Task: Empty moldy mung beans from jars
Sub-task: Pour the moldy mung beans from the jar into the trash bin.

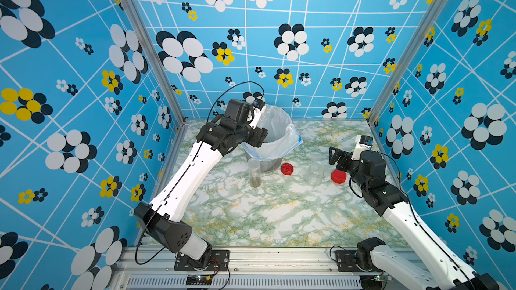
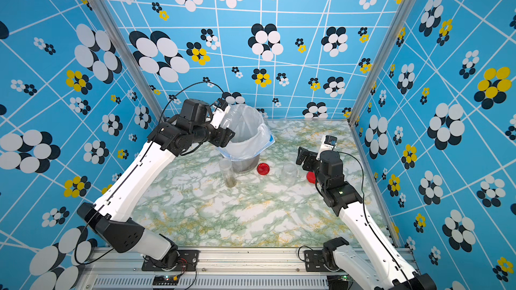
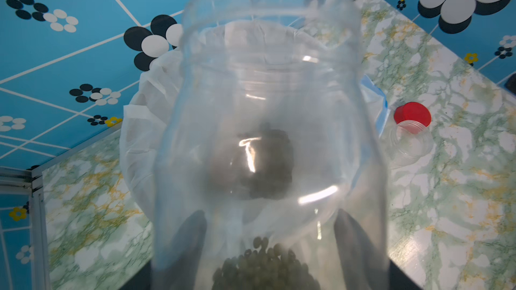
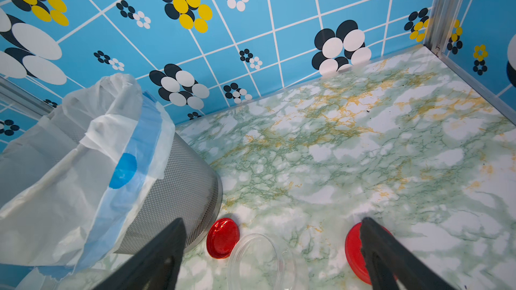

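White-lined mesh bin (image 1: 268,164) near tabletop (image 1: 279,218) back edge, open marble from it to the front edge. At the bin rim, left gripper (image 3: 270,213) clamped on lidless clear jar (image 3: 268,93) — long axis along the fingers (image 3: 192,241), mouth facing away toward the liner; mung beans (image 3: 265,266) at its base end. Near the right edge, right gripper (image 4: 272,227), jaws wide apart, holding nothing — over an empty jar (image 4: 257,260). Upright slim jar (image 1: 254,172) by bin's front.
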`<state>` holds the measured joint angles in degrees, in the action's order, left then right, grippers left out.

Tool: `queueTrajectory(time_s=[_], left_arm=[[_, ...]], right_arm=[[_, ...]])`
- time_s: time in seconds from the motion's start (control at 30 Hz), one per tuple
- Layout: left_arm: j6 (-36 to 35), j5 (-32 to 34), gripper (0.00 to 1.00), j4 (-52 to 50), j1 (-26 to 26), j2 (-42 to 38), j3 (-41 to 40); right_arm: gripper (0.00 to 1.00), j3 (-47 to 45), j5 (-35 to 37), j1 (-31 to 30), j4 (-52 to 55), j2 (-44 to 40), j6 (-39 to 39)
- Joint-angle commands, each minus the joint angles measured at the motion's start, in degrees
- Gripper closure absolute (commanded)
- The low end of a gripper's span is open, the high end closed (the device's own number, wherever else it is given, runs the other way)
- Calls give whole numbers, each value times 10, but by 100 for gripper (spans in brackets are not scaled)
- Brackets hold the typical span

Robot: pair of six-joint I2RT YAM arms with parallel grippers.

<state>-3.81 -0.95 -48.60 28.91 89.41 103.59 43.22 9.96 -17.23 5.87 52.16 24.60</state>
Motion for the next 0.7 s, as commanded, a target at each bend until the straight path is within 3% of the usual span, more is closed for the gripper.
queueTrajectory(time_s=[0.0, 0.27, 0.67], left_arm=[[-15, 69, 37, -86, 0, 26, 63], [-48, 188, 37, -210, 19, 121, 195], [-89, 253, 36, -316, 35, 192, 293]], right_arm=[[1, -5, -23, -7, 15, -13, -10], [1, -6, -36, -8, 22, 8, -20], [1, -13, -32, -10, 26, -18, -25]])
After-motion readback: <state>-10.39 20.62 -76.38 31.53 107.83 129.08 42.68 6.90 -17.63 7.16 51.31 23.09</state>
